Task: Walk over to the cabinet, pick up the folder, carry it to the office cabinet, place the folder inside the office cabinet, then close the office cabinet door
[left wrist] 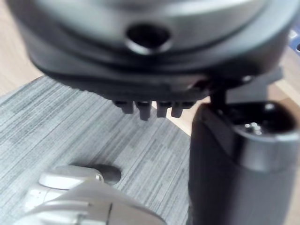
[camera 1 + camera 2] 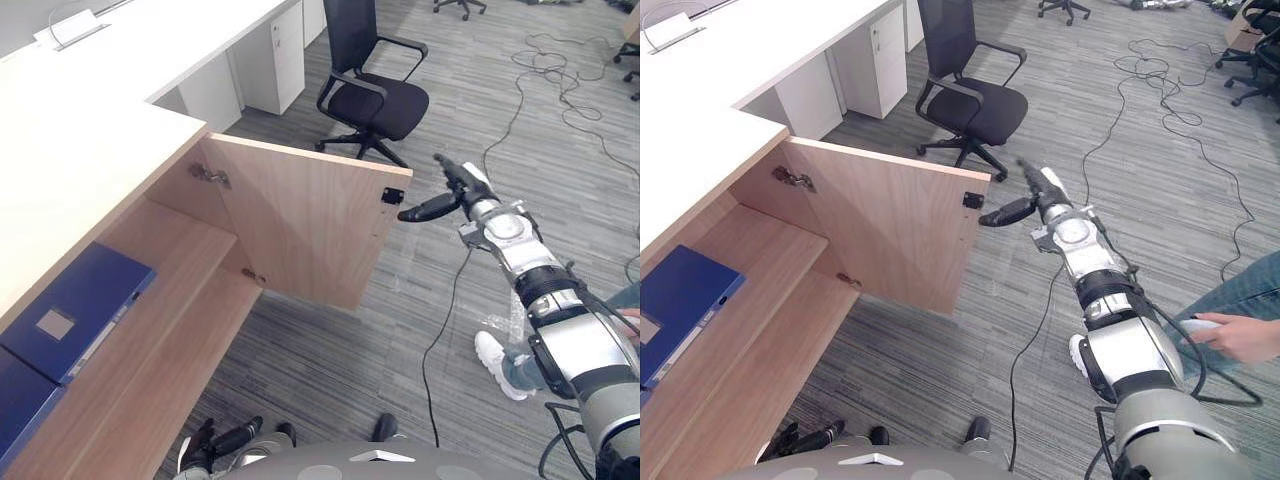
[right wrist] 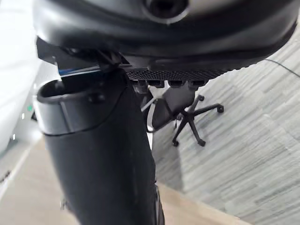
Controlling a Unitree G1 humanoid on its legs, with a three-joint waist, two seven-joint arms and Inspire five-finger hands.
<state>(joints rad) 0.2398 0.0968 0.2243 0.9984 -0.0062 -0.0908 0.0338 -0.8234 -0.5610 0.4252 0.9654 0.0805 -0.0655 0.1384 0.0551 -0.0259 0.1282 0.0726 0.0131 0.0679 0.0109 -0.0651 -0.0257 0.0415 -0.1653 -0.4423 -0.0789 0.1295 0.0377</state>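
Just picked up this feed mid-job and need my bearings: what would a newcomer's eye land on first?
The door stands wide open, and the right hand, fingers straight, reaches out beside its free edge. Inside, at the left, a blue folder lies flat on the shelf. A black chair stands beyond the door.
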